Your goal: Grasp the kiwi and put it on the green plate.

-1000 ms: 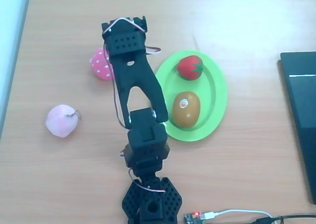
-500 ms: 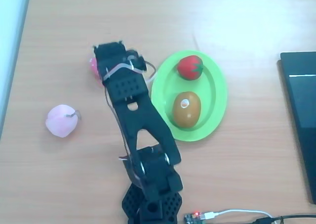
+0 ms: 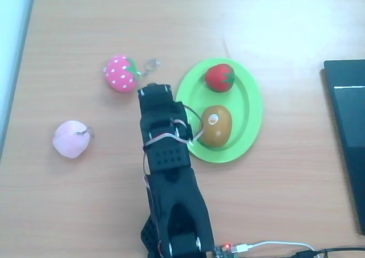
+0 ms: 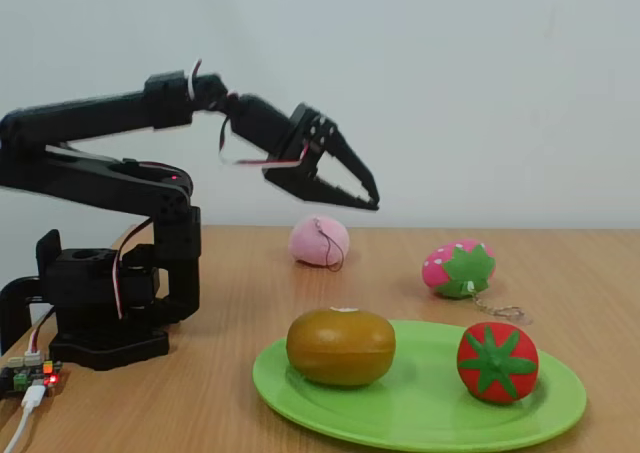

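The olive-brown kiwi (image 3: pixel 215 125) with its white sticker lies on the lime-green plate (image 3: pixel 251 93), in the half nearer the arm's base. In the fixed view the kiwi (image 4: pixel 340 345) rests on the left part of the plate (image 4: pixel 420 405). My gripper (image 4: pixel 372 203) hangs well above the table, tilted down, its fingertips together with nothing between them. In the overhead view the gripper (image 3: pixel 155 89) sits just left of the plate's rim, apart from the kiwi.
A red tomato (image 3: pixel 219 77) shares the plate. A pink strawberry (image 3: pixel 120 73) with a key ring and a pale pink peach (image 3: pixel 71 138) lie left of the arm. A dark flat device (image 3: pixel 347 138) lies at the right edge. The arm's base (image 3: pixel 174 235) is at the near edge.
The arm has folded back toward its base. The gripper moved from over the pink strawberry to beside the plate's rim, uncovering that strawberry. The kiwi has stayed on the plate.
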`<act>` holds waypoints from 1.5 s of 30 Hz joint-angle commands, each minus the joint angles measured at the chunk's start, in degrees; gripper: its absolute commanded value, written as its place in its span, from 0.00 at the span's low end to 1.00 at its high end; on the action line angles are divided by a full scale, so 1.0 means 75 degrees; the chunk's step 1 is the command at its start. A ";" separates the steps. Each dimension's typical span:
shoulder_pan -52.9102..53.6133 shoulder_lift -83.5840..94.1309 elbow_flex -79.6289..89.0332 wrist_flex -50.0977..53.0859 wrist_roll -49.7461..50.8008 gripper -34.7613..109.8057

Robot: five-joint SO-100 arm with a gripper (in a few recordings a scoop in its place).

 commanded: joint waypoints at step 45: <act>-0.0691 0.2379 0.4207 0.3656 -1.0078 0.18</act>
